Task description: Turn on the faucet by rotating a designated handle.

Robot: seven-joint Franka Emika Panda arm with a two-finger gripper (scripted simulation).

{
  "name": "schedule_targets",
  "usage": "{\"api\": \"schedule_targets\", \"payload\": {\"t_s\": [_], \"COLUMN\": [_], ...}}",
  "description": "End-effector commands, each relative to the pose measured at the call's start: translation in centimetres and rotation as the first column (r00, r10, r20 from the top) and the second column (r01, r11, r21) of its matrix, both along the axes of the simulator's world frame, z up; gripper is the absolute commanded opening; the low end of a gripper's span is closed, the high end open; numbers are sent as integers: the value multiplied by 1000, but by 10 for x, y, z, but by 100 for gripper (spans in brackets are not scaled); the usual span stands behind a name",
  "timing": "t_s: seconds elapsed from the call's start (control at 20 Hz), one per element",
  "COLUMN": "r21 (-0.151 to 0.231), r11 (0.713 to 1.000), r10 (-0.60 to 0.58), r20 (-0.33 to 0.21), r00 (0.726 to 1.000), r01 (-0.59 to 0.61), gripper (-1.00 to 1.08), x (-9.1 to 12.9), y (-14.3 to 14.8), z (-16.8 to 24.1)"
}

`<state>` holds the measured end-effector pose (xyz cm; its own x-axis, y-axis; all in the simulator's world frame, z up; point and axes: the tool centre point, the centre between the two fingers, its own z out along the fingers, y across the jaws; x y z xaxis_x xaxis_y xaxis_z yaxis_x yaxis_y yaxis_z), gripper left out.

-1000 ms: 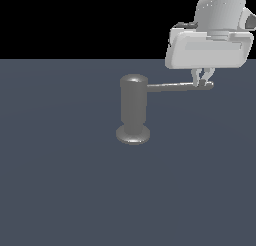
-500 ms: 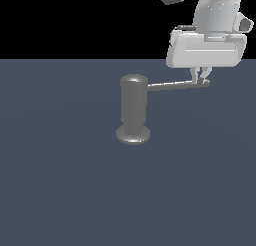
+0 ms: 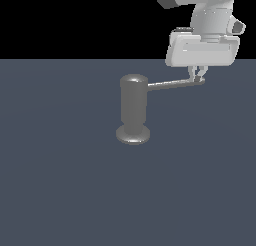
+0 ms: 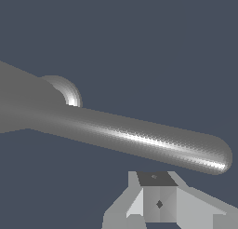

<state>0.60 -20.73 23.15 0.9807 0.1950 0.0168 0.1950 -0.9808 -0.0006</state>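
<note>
grey faucet point(image 3: 133, 110), grey handle point(image 3: 170, 83), white tool point(image 3: 197, 78)

The handle point(image 4: 139, 139), a shiny grey rod with a rounded tip, lies close to the camera. Behind its thick end a part of the faucet's point(image 4: 67, 90) rounded shape shows. One grey finger point(image 4: 158, 200) is beside the rod's tip.

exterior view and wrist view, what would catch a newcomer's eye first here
First, the dull grey metallic upright faucet with its rounded cap and flared disc base, standing alone on the flat slate-blue surface. Next, the slim grey rod handle projecting from near the top toward the exterior view's right, where the white arm's gripper sits at the tip. In the wrist view the handle fills the frame, shiny and close; whether the fingers grip it is unclear.
</note>
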Motion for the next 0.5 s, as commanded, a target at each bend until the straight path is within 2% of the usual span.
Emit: {"api": "schedule_targets", "payload": {"t_s": [0.0,0.4,0.45], "r21": [-4,-4,3], "r11": [1000,1000,1000], "r10": [-23,-26,5], "r20": [-13,-16,1], "r00": [1000,1000,1000], "r01": [22,26,-5], "gripper": [-100,-100,-100], "x": [0,17,24], "y": [-17,-28,-6], "z": [-9,-10,1]}}
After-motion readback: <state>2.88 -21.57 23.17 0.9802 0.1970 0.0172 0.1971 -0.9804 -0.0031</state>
